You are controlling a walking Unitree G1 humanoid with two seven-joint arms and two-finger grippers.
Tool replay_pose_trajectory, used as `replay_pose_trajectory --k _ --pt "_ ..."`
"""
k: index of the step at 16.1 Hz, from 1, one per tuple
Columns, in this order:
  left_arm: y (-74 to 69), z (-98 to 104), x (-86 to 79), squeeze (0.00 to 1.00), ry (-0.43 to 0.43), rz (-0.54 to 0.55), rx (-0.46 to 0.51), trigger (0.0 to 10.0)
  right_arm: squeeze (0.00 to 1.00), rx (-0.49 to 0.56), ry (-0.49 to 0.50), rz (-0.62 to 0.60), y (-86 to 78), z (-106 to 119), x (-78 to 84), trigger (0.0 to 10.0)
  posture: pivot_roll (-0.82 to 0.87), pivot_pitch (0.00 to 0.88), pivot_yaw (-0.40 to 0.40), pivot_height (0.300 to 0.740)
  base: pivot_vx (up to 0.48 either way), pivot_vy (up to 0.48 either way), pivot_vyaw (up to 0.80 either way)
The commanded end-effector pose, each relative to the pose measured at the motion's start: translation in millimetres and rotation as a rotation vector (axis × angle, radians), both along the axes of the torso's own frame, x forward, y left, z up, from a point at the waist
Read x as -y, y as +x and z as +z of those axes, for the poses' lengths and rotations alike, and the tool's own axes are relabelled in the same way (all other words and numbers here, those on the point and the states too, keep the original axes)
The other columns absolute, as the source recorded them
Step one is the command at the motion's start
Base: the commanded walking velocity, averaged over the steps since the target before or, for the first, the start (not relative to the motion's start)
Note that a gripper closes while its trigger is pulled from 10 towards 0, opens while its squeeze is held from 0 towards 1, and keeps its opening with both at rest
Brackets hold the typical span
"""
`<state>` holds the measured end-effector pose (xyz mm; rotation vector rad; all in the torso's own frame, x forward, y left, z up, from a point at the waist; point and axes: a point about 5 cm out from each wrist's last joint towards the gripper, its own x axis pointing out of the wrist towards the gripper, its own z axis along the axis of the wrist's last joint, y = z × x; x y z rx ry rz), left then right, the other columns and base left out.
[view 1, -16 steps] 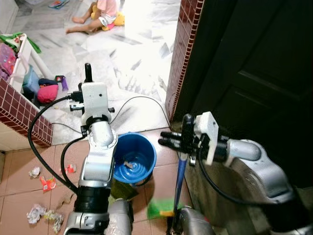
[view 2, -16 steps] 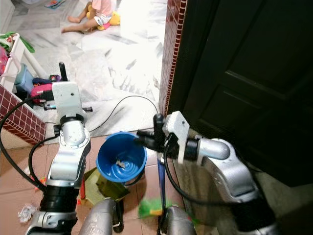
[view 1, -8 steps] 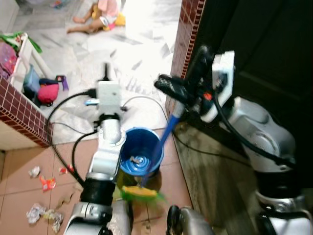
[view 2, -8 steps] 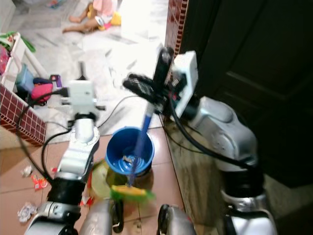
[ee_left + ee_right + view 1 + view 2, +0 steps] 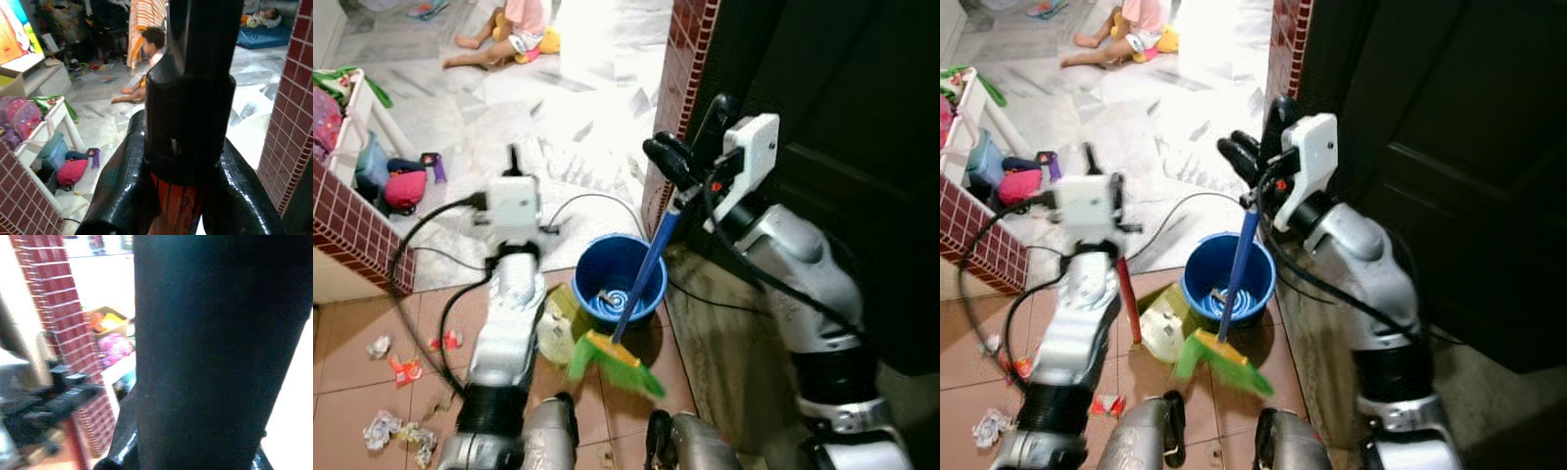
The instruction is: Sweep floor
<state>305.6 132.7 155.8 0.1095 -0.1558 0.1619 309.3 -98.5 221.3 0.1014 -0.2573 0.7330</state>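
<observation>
My right gripper (image 5: 688, 149) is raised beside the brick pillar and shut on the top of a blue broom handle (image 5: 646, 264). The broom slants down to its green and yellow head (image 5: 612, 358), which rests on the tiles in front of a blue bucket (image 5: 646, 272). My left gripper (image 5: 178, 205) is shut on the red, black-capped handle (image 5: 1125, 299) of a yellow-green dustpan (image 5: 1161, 330), which sits left of the bucket. Crumpled litter (image 5: 401, 368) lies on the terracotta tiles at the lower left, and more scraps (image 5: 389, 427) lie nearer me.
A dark door (image 5: 842, 117) and a brick pillar (image 5: 680, 69) close off the right. A low brick wall (image 5: 352, 225) and a toy shelf (image 5: 362, 147) stand on the left. A black cable (image 5: 592, 199) crosses the marble floor. A child (image 5: 514, 27) sits far back.
My right arm has lifted and tilted the broom, so its head swung from near my feet to in front of the bucket. The left arm shifted slightly with the dustpan.
</observation>
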Motion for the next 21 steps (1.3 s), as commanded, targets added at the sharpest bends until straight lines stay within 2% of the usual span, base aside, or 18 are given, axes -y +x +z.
replay_pose_trajectory --k 1,2,4,7,8,10,17,20,21 --pt "-7.9 8.6 -4.8 0.00 -0.011 -0.006 0.032 10.0 0.00 0.097 0.015 -0.064 -0.8 9.3 2.0 10.0 0.01 0.118 -0.025 0.740 0.000 0.000 0.00" --pt "-13.6 5.4 -10.5 0.00 0.002 0.006 0.022 10.0 0.00 0.092 -0.003 -0.110 1.3 2.1 2.6 10.0 0.01 0.115 -0.025 0.740 0.000 0.000 0.00" --pt "-16.2 2.2 -14.1 0.00 0.010 0.011 0.012 10.0 0.00 0.094 -0.015 -0.120 1.8 -1.0 2.6 10.0 0.01 0.115 -0.025 0.740 0.000 0.000 0.00" --pt "-21.3 1.3 -16.7 0.00 0.010 0.009 0.004 10.0 0.00 0.097 -0.055 -0.253 7.6 -5.5 12.2 10.0 0.01 0.118 -0.026 0.740 0.000 0.000 0.00" --pt "-23.1 1.5 -16.7 0.00 0.009 0.007 0.002 10.0 0.00 0.093 -0.044 -0.244 7.8 -6.6 11.3 10.0 0.01 0.112 -0.027 0.740 0.000 0.000 0.00" --pt "-28.9 -1.5 -15.9 0.00 0.005 0.004 -0.014 10.0 0.00 0.102 -0.066 -0.309 12.5 -12.9 14.8 10.0 0.01 0.103 -0.024 0.740 0.000 0.000 0.00" --pt "-32.0 -7.3 -4.5 0.00 -0.001 -0.042 -0.042 10.0 0.00 0.091 -0.069 -0.350 10.3 -26.7 16.5 10.0 0.03 0.069 -0.013 0.740 0.000 0.000 0.00" --pt "-37.0 -10.1 -15.0 0.00 0.016 0.000 -0.053 10.0 0.00 -0.093 -0.121 -0.290 -5.4 -64.7 21.9 10.0 0.04 0.053 -0.034 0.740 0.000 0.000 0.00" --pt "-38.8 -12.8 -16.8 0.00 0.013 0.007 -0.064 10.0 0.00 -0.119 -0.145 -0.289 -8.6 -71.3 23.4 10.0 0.04 0.052 -0.034 0.740 0.000 0.000 0.00"
